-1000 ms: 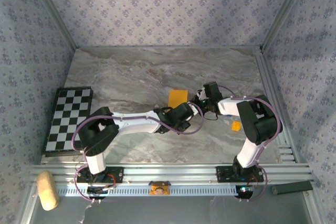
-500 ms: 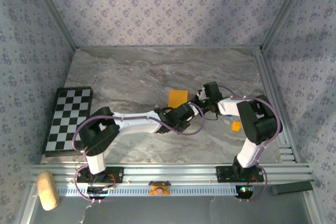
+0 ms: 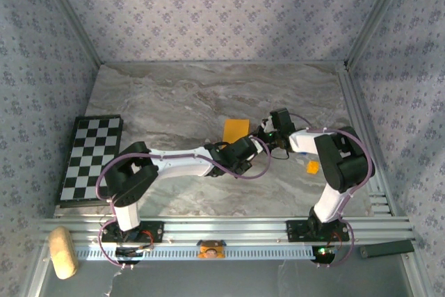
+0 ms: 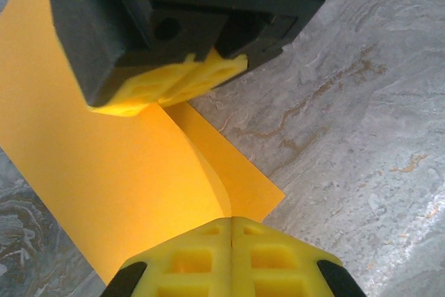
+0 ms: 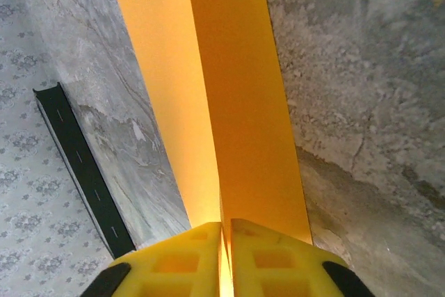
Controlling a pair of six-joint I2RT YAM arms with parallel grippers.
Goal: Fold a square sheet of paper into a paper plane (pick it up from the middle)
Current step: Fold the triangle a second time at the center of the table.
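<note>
Showing both arms meeting near the middle of the marble bench [image 3: 174,95], over the folded orange-yellow sheet of paper [image 3: 235,129]. Left gripper [image 4: 231,224]: yellow fingers pressed together, pinching the raised crease at one edge of the sheet. Right gripper [image 5: 224,231]: fingers all but closed, nipping the upright fold that runs along the sheet. The two grippers face each other, close together. Chequered board [image 3: 90,160] at the bench's left edge; small orange bit [image 3: 313,167] beside the right arm.
</note>
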